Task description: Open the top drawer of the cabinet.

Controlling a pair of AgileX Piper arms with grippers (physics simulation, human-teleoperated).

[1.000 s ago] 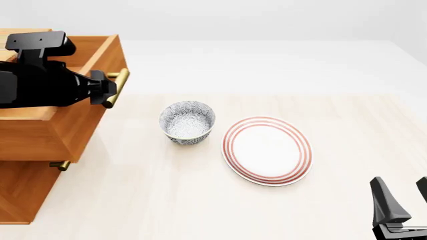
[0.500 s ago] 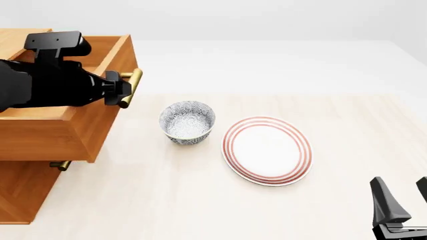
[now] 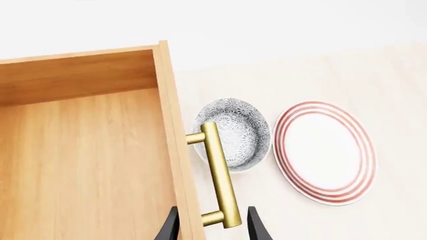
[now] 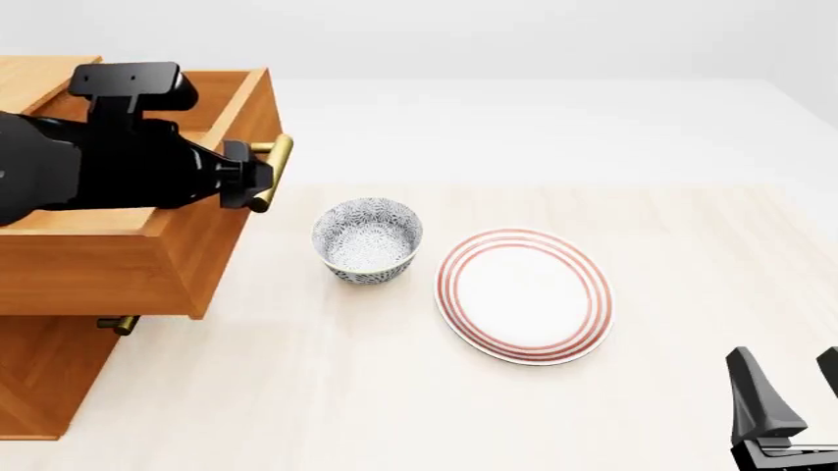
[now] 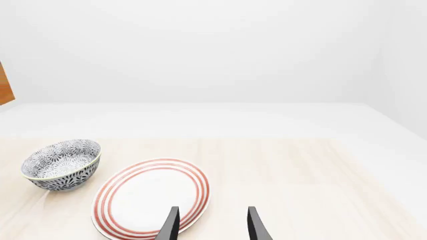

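Note:
The cabinet (image 4: 37, 378) stands at the table's left. Its top drawer (image 4: 125, 263) is pulled far out, and the plain wooden inside (image 3: 87, 165) shows. The brass bar handle (image 4: 273, 169) (image 3: 220, 175) sits on the drawer front. My left gripper (image 4: 253, 177) (image 3: 212, 212) reaches over the drawer to that handle. Its fingers (image 3: 253, 225) stand apart, one beside the drawer front and one outside the bar, with the bar's end between them. Low at the right, my right gripper (image 4: 786, 368) (image 5: 212, 210) is open and holds nothing.
A patterned bowl (image 4: 368, 238) stands just right of the drawer's handle. A red-rimmed white plate (image 4: 524, 294) lies beside it, toward the right arm. The brass handle of a lower drawer (image 4: 118, 324) pokes out under the open one.
The top drawer has slid further out to the right with my left gripper at its handle, less in the last half second. The right arm has not moved.

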